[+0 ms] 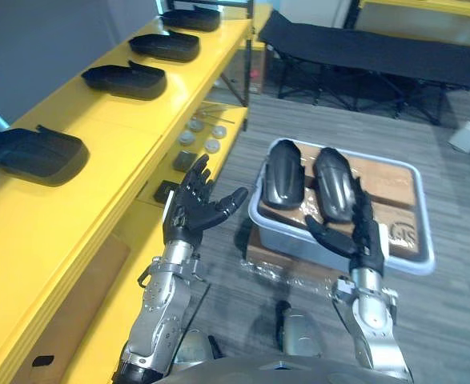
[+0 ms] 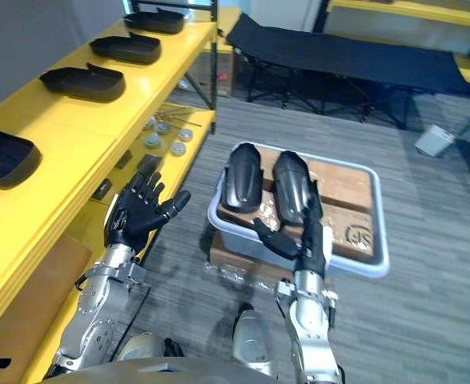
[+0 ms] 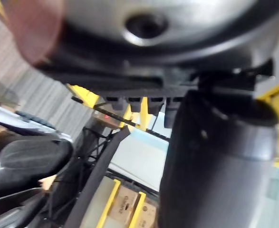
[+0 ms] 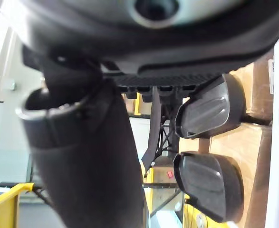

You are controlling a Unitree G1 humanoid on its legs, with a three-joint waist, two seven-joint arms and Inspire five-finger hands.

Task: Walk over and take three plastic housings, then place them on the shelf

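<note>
Two black plastic housings [image 1: 285, 172] [image 1: 335, 182] lie side by side in a grey bin [image 1: 411, 264] on the floor. Several more black housings [image 1: 34, 152] [image 1: 126, 78] [image 1: 166, 44] sit in a row on the yellow shelf top [image 1: 98, 176] at the left. My right hand [image 1: 355, 232] is open and upright at the bin's near rim, just in front of the right housing, holding nothing. My left hand [image 1: 194, 204] is open and empty, raised between the shelf and the bin. The right wrist view shows both binned housings [image 4: 210, 109] [image 4: 210, 187] past the thumb [image 4: 87, 156].
The bin rests on cardboard boxes [image 1: 283, 256]. The lower shelf level holds small round parts [image 1: 198, 132] and a cardboard sheet [image 1: 58, 312]. A black folding cot [image 1: 363, 48] stands at the back, and a white object [image 1: 468, 136] lies at far right on the grey floor.
</note>
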